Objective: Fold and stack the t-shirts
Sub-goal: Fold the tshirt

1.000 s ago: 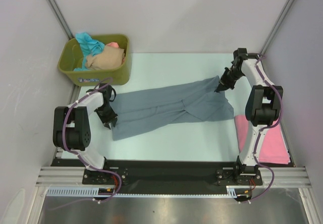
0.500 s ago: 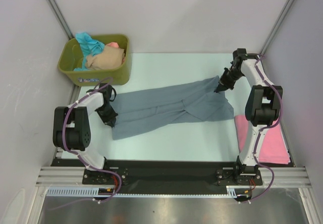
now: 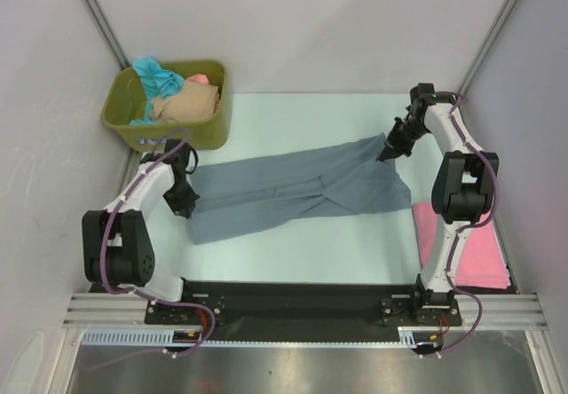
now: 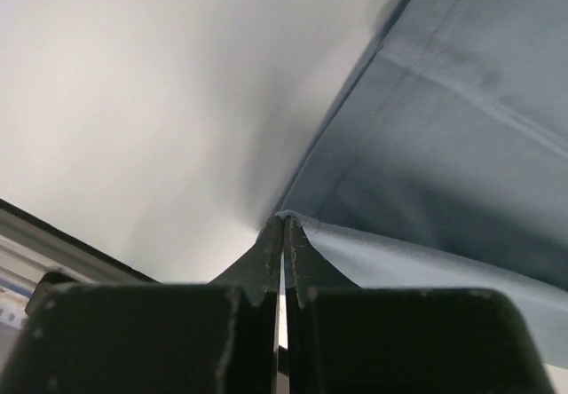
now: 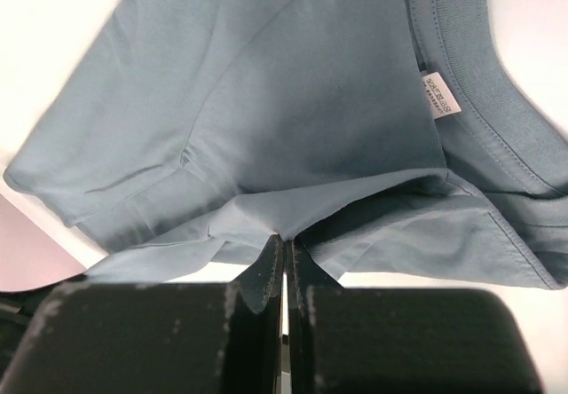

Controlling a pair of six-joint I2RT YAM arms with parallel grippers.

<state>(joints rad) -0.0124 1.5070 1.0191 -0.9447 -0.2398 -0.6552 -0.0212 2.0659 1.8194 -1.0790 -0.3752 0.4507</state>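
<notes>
Grey shirt: The grey shirt (image 3: pixel 302 190) lay across the middle of the table (image 3: pixel 302 119) as one long, creased band from left to far right. It was not yet folded.

Left gripper: The left gripper (image 4: pixel 283 234) had its fingers pressed together on a thin corner of the grey shirt, at the near left end. The cloth came out directly from the tips.

Right gripper: The right gripper (image 5: pixel 284 252) also had its fingers together, clamped on a small fold of the grey shirt at the far right end. The collar (image 5: pixel 479 74) and the label (image 5: pixel 439 101) were just beyond this fold.

Reason for the grips: The two holds were at opposite ends, probably so that the arms could pull the cloth flat and straight before folding.

Pink shirt: The pink shirt (image 3: pixel 484 252) lay flat at the near right of the table, partly behind the right arm. I think it was the start of the stack.

Tub: The tub (image 3: pixel 177 132) stood at the far left corner and held a teal shirt (image 3: pixel 155 74), a beige shirt (image 3: pixel 186 101) and a salmon shirt (image 3: pixel 202 79), likely waiting for their turn.

Risk: Both pinches were small, so the cloth might slip out under a strong pull.
</notes>
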